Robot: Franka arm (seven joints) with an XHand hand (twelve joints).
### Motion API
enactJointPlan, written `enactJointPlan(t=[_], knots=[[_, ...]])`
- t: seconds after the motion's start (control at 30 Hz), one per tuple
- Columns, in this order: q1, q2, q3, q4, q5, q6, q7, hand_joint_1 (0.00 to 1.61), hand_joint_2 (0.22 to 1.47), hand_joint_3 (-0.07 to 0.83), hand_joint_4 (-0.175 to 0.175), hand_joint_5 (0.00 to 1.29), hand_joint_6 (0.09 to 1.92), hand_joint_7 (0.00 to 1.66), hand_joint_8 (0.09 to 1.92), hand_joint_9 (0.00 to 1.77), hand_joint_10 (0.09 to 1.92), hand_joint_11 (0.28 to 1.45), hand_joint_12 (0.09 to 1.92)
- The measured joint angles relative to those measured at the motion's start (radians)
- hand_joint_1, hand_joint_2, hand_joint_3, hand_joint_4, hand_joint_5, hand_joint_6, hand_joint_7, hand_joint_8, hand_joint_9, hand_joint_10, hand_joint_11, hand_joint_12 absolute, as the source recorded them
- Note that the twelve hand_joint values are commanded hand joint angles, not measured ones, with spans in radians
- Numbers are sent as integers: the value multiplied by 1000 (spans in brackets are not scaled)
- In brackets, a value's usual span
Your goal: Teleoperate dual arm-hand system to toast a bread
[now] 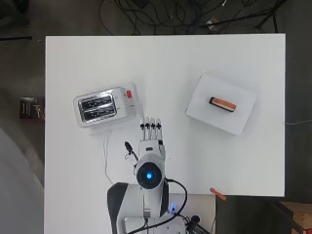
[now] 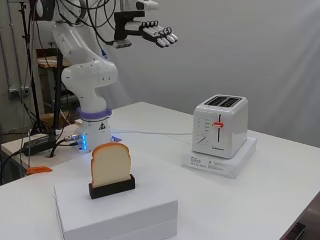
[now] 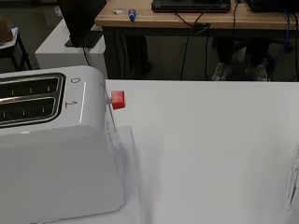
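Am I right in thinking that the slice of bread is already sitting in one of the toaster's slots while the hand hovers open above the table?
Not quite: the slice of bread stands in its black holder on the white box, as the side view shows. The toaster slots are empty; the hand does hover open.

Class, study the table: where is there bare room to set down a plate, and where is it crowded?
Bare: the far strip of the table beyond the toaster and the white box holding the bread, plus the gap between them. Crowded: the near edge, around the arm's base and cable.
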Motion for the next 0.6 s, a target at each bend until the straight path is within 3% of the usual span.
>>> enactJointPlan(t=[0.17,0.33,0.47,0.6], knots=[[-2,-203,-9,-83,9,23,-10,156,1127,4,-20,238,87,302,87,401,87,400,87],[-12,-294,-81,-62,7,34,-50,157,1139,6,-63,243,87,320,87,418,87,399,87],[-14,-126,-175,18,-10,35,-99,136,1154,8,-27,251,87,325,87,443,87,424,87],[-21,163,-278,164,-18,33,-177,142,1155,5,-1,251,87,325,87,446,87,427,87]])
